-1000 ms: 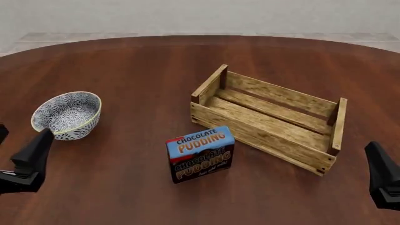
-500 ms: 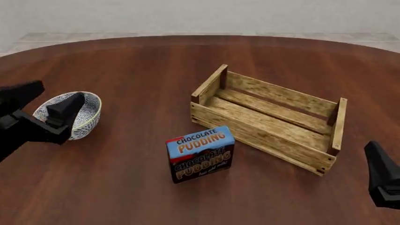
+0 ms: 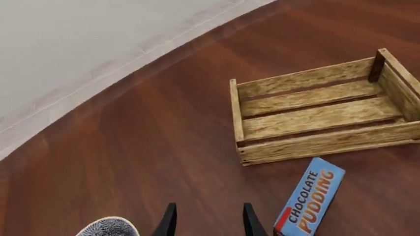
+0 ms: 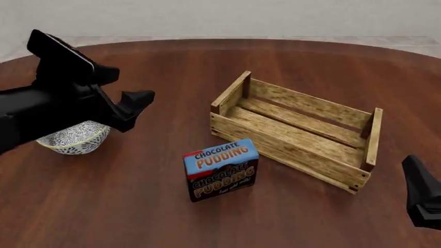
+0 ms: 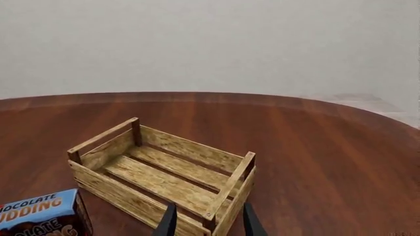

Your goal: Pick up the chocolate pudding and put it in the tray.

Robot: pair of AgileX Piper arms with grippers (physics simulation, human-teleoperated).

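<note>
The chocolate pudding (image 4: 220, 169) stands upright on the table just in front of the tray's near-left corner; it also shows as the pudding (image 3: 312, 199) and the pudding (image 5: 39, 216) in the wrist views. The tray (image 4: 289, 150) is a wooden slat crate with nothing in it, seen as the tray (image 3: 315, 142) and the tray (image 5: 125, 194). My left gripper (image 4: 131, 85) hangs open above the table, left of and behind the pudding, fingers (image 3: 168, 220) apart with nothing between them. At the front right edge my right gripper (image 5: 207, 221) is open, short of the tray.
A blue-white patterned bowl (image 4: 72, 138) sits at the left, partly hidden under my left arm; its rim shows as the bowl (image 3: 108, 227). The round dark wooden table (image 4: 206, 62) has its far edge curving across the back.
My left arm has risen from the front left corner and swung forward and right over the bowl. The right arm, pudding and tray have not moved.
</note>
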